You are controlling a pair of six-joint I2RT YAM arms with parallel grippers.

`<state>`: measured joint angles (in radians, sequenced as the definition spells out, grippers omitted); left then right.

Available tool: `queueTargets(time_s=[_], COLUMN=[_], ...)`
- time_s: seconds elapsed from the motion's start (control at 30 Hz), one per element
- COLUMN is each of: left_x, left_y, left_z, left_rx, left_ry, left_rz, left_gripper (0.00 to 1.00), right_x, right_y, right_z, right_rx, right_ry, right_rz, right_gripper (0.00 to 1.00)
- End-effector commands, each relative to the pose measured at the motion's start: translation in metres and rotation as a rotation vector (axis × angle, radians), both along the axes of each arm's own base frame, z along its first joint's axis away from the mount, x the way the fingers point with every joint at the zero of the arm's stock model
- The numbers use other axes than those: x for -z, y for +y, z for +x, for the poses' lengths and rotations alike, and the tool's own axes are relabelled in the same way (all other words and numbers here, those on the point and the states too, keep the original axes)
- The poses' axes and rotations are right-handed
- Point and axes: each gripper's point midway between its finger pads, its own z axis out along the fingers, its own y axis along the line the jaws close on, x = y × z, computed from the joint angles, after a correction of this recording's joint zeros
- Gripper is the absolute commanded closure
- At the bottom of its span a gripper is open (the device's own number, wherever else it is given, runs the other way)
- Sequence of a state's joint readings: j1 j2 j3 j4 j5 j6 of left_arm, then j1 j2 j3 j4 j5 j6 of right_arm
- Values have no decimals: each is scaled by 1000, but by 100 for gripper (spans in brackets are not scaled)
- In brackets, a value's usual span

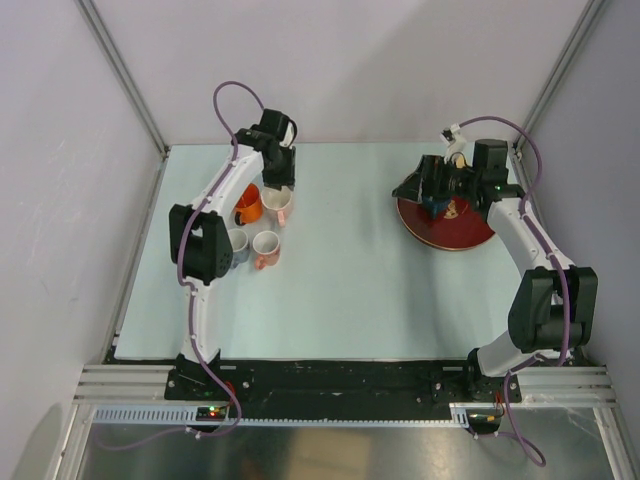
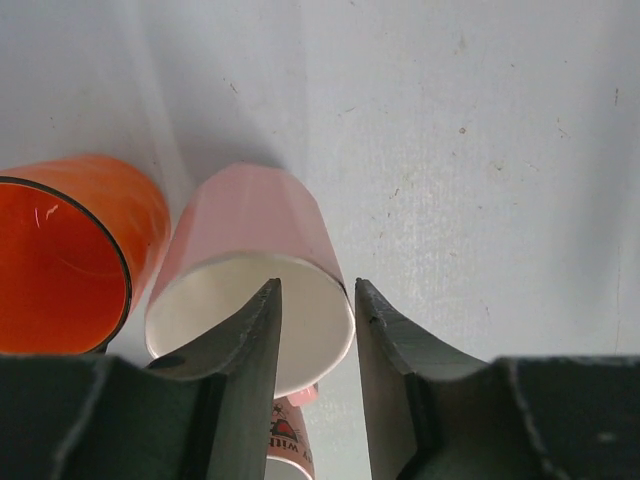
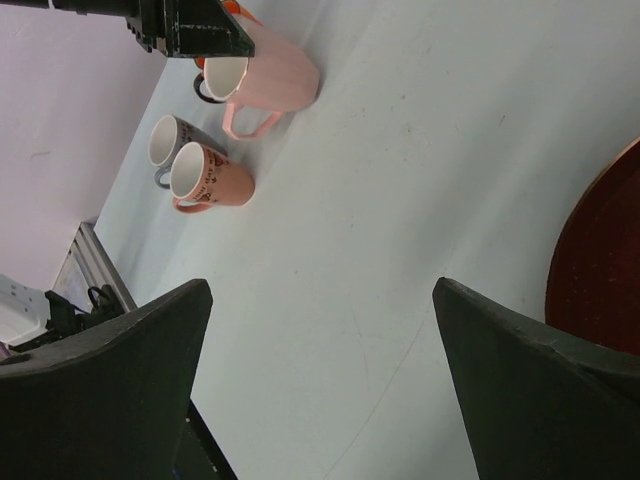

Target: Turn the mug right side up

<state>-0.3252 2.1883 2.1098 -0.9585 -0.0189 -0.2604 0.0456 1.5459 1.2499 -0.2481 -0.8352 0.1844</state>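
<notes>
A plain pink mug (image 1: 277,200) with a white inside stands mouth up on the table, left of centre. It fills part of the left wrist view (image 2: 250,225) and shows far off in the right wrist view (image 3: 280,75). My left gripper (image 2: 318,285) hangs right over its rim, its jaws a narrow gap apart. One finger is over the mouth and the other is at the outer edge of the rim. The rim's wall is not pinched. From above, the left gripper (image 1: 281,182) sits at the mug's far side. My right gripper (image 3: 320,285) is wide open and empty over bare table beside the plate.
An orange mug (image 1: 249,207) stands just left of the pink one. A grey mug (image 1: 237,243) and a patterned pink mug (image 1: 266,247) stand nearer me. A red plate (image 1: 450,238) lies at the right under my right arm, with a dark object partly hidden on it.
</notes>
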Motion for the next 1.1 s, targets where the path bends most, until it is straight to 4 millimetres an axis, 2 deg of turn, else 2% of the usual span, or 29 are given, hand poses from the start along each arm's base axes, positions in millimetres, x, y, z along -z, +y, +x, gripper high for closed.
queueTargets(time_s=[0.0, 0.33, 0.47, 0.53, 0.67, 0.77, 0.87, 0.97, 1.07], left_x=[-8, -7, -21, -37, -83, -113, -138, -151, -161], left_y=[-1, 1, -2, -4, 0, 7, 16, 23, 30], left_z=[9, 10, 10, 9, 5, 0, -6, -15, -26], left_rx=[21, 24, 25, 28, 35, 43, 48, 67, 88], left_ry=[-44, -45, -73, -102, -196, -260, -308, -332, -353], left_rz=[14, 22, 3, -15, -37, -51, -65, -67, -52], left_gripper=[60, 60, 59, 58, 54, 51, 49, 48, 47], right_x=[-11, -11, -11, -10, -5, 18, 47, 66, 80], right_y=[-1, -1, -4, -10, -34, -61, -92, -116, -127], right_z=[1, 0, 1, 1, 7, 17, 27, 41, 53], right_rx=[6, 7, 13, 24, 48, 105, 198, 316, 396], right_ry=[-46, -41, -58, -90, -149, -71, -35, -20, -6], right_rz=[10, 12, -8, -52, -99, -147, -320, -469, -573], right_gripper=[1, 1, 0, 1, 1, 1, 3, 4, 1])
